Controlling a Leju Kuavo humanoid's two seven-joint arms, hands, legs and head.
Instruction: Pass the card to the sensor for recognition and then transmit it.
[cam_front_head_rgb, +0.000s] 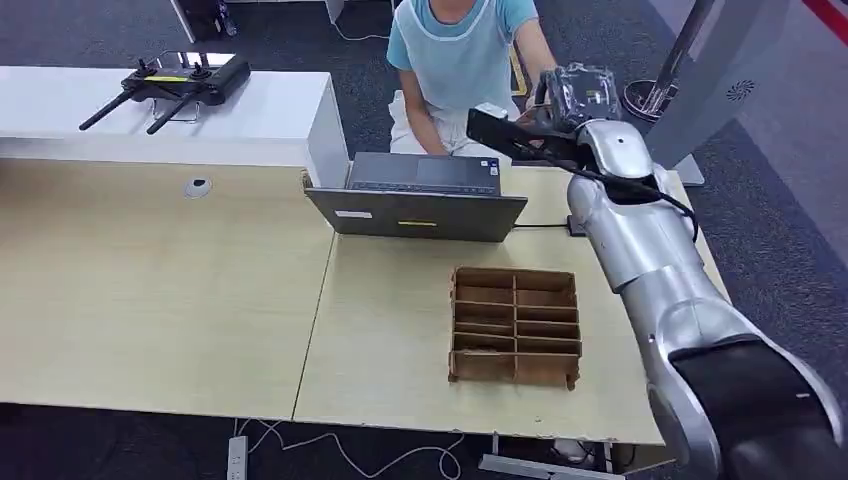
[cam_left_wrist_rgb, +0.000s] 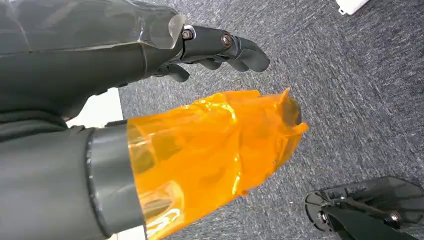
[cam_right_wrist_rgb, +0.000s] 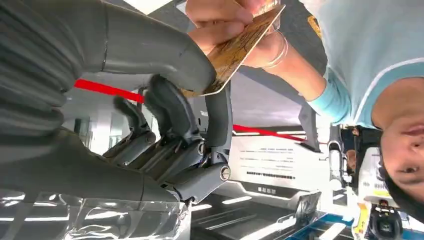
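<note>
My right hand (cam_front_head_rgb: 575, 95) is stretched out past the far edge of the desk, up at the seated person (cam_front_head_rgb: 455, 50). In the right wrist view a brownish patterned card (cam_right_wrist_rgb: 240, 47) sits between my grey thumb (cam_right_wrist_rgb: 165, 55) and a dark finger (cam_right_wrist_rgb: 220, 115). The person's hand (cam_right_wrist_rgb: 220, 20) grips the same card at its other end. My left hand (cam_left_wrist_rgb: 220, 47) hangs over grey carpet with its fingers loosely bent and nothing in them; orange film (cam_left_wrist_rgb: 210, 150) wraps its thumb.
An open grey laptop (cam_front_head_rgb: 420, 195) stands on the wooden desk (cam_front_head_rgb: 160, 300) in front of the person. Nearer me is a brown cardboard divider box (cam_front_head_rgb: 516, 325). A black remote controller (cam_front_head_rgb: 185, 80) lies on the white counter (cam_front_head_rgb: 280, 110) at the back left.
</note>
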